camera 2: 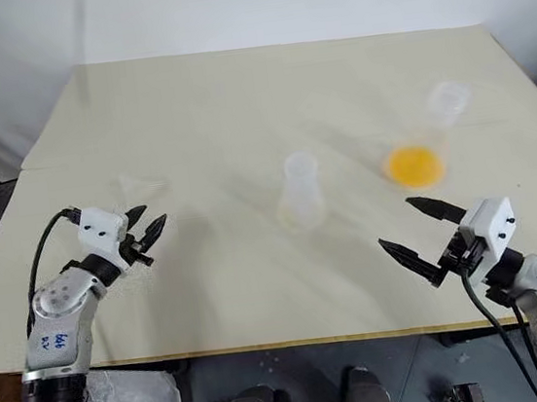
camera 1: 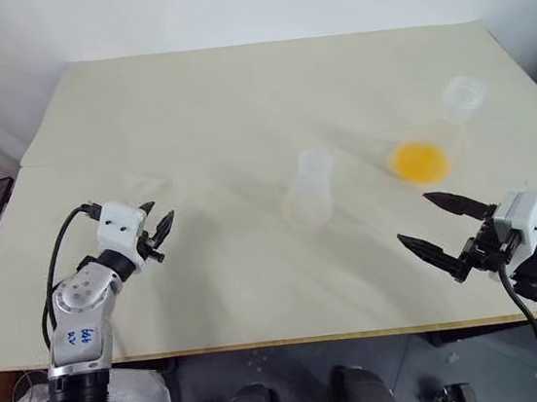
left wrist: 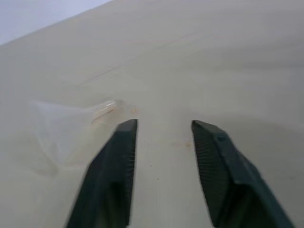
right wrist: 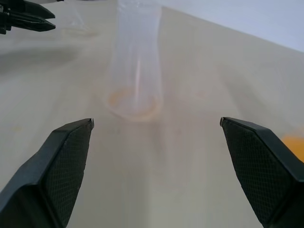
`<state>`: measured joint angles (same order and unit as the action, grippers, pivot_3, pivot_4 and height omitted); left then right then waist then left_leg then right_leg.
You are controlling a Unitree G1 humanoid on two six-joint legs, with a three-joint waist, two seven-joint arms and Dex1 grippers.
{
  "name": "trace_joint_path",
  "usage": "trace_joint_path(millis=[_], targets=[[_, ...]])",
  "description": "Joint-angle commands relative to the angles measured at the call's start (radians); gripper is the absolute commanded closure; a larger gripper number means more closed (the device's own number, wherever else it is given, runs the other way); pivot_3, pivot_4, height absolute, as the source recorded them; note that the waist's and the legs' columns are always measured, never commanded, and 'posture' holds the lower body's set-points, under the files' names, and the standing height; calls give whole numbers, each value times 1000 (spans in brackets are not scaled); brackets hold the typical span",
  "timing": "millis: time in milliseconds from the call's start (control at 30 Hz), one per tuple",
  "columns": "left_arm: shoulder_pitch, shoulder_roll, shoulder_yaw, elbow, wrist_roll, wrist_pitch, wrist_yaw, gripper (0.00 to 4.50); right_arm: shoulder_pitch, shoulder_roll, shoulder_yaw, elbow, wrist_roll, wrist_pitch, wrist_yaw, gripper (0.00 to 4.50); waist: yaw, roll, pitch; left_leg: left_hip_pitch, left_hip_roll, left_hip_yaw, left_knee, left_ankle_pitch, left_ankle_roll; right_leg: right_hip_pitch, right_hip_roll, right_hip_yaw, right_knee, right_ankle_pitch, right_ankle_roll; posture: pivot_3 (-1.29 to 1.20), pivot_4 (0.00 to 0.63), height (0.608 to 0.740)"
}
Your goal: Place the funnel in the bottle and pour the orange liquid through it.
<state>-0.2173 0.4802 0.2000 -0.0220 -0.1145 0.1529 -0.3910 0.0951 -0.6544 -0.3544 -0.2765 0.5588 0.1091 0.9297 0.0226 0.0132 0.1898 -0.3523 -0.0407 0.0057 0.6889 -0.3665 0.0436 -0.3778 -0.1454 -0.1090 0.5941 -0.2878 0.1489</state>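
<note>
Clear bottle mid-table, far from edges; both hands open, empty.

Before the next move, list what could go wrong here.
1. The clear plastic funnel lies on its side beside the open left gripper, ungripped and nearly invisible, so a grasp may miss.
2. The slim clear bottle stands free and could tip.
3. The orange liquid sits in a tilted-looking flask and may spill.

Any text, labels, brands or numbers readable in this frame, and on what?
Blue handwritten marks on the left forearm: too small and blurred to read.
Bottle, flask, funnel, table and both hands: no text visible.
</note>
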Motion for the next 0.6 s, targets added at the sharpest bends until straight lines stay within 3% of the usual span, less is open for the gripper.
trace_joint_path(millis=[33,167,267,600], targets=[[53,-17,38,-54,16,-25,65,1294,-8,-23,-19,-13,16,-3,23,0,1,0,0,0,0,0,0,0,0,0,0,0,0,0,0,0,150,740],[1,-22,79,10,-6,-57,105,46,-51,-35,-4,15,13,4,38,0,8,0,0,0,0,0,1,0,0,0,0,0,-1,0,0,0,150,740],[-31,-12,104,42,-39,-42,91,15,-76,-35,0,28,7,8,43,0,13,0,0,-1,0,-1,2,0,0,0,-1,0,0,0,0,0,150,740],[-216,15,12,387,0,-155,-27,15,-65,-31,-4,14,5,8,37,0,15,0,0,-1,-1,-1,2,0,0,0,0,-2,0,0,0,0,150,740]])
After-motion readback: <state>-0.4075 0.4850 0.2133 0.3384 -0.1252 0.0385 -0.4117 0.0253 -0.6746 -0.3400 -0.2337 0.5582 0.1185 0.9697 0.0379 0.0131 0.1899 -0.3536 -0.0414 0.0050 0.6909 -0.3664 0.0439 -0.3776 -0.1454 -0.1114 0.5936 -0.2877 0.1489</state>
